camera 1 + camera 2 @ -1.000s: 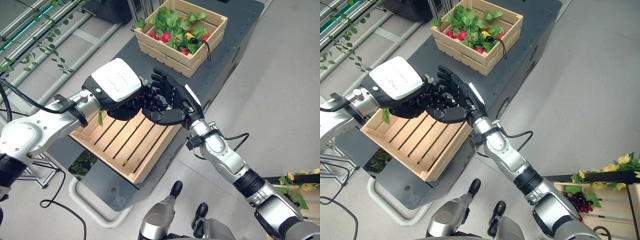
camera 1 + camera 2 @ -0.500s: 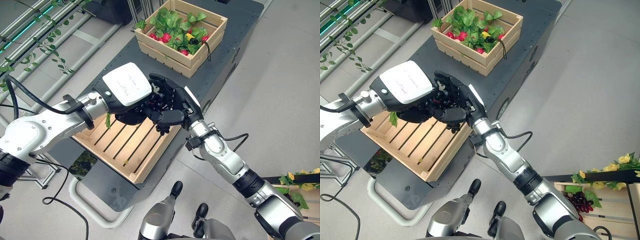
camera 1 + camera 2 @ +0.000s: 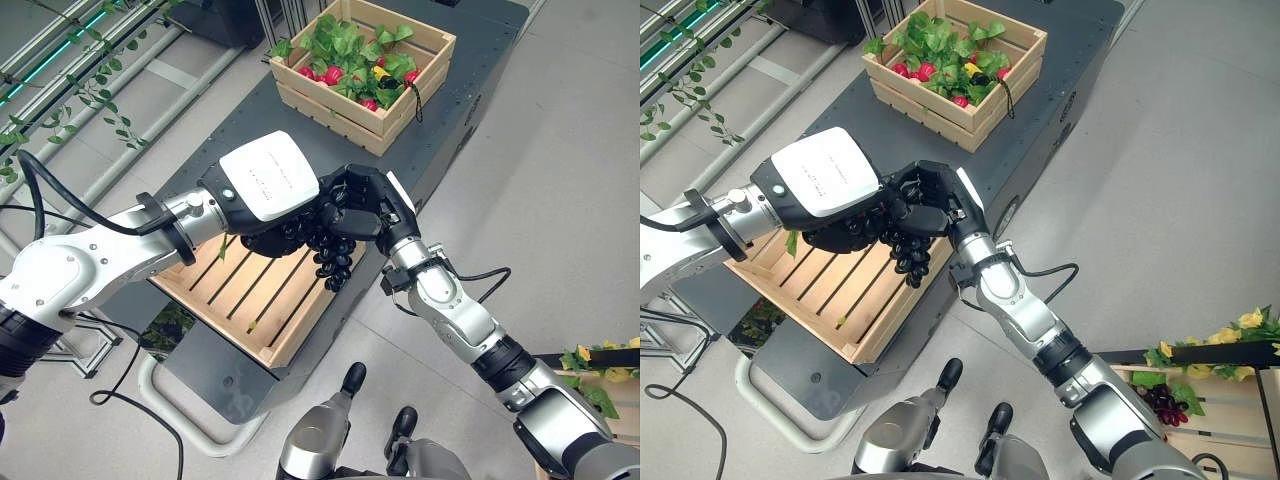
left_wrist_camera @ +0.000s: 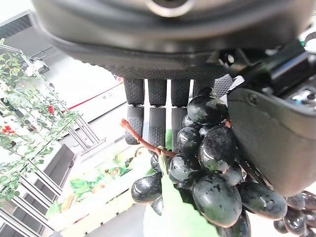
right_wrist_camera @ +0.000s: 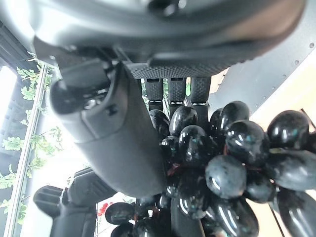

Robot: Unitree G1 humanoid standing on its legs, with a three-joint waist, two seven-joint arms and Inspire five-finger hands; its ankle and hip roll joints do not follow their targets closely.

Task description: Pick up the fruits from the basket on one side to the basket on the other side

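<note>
- The bunch of grapes (image 3: 333,255) hangs in the air over the right edge of the near crate (image 3: 245,290), caught between both hands, so it is not yet set down anywhere.
- The left hand (image 3: 270,195) reaches in above the near crate; its wrist view shows its fingers (image 4: 157,111) bent over the top of the bunch with the red stem (image 4: 143,142) lying across them, and it seems to have a grip on the bunch.
- The right hand (image 3: 362,205) comes in from the side of the near crate away from the left arm, fingers and thumb curled about the same bunch; its wrist view shows grapes packed against its palm.
- Risk, as I judge it: if both hands pull apart while both grip, the stem could snap or grapes tear loose.
- Risk: if one hand lets go before the other has a firm hold, the bunch could drop; it hangs right at the near crate's rim, so it may land on the dark platform (image 3: 440,120) or the floor rather than in the near crate.
- Risk: the loose lower grapes may swing and slip through curled fingers.
- The far crate (image 3: 362,70), well beyond the near crate, holds green leaves and red fruit; I cannot tell which crate is the target, so a wrong drop is possible.
</note>
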